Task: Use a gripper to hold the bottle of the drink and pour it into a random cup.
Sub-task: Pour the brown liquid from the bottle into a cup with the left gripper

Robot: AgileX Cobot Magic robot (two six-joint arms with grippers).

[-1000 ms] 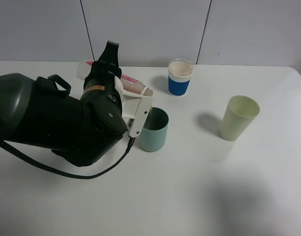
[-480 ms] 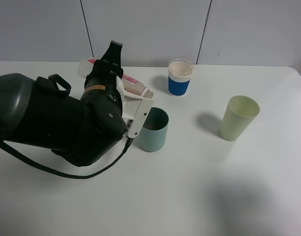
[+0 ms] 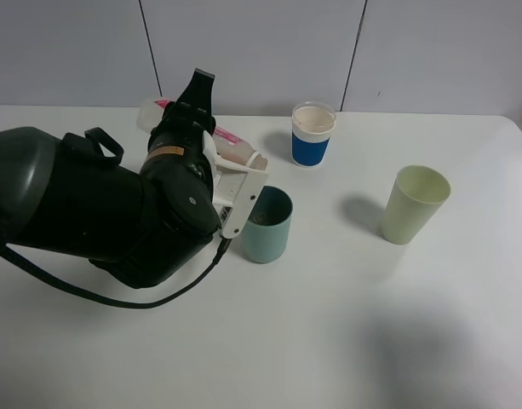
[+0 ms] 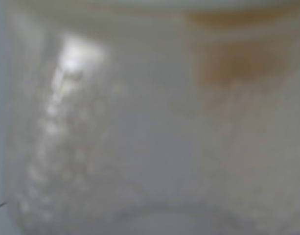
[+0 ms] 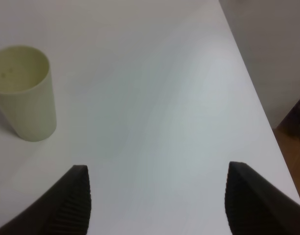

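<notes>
One bottle [image 3: 235, 152]; three cups: teal cup [image 3: 267, 226], blue-banded cup [image 3: 313, 141], pale cup [image 3: 414, 209]; bottle lies nearly level, neck toward the teal cup; left gripper [image 3: 199, 119] clamps it; right gripper [image 5: 158, 169] gapes.

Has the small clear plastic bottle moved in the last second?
Yes, slightly: the small clear plastic bottle has edged right, toward the fixed blue-banded white cup.

looking like a robotics lab bench
a black robot arm [image 3: 99, 213] is hanging over a plain white table [image 3: 346, 341], with bare grey wall panels [image 3: 252, 51] standing behind it.
</notes>
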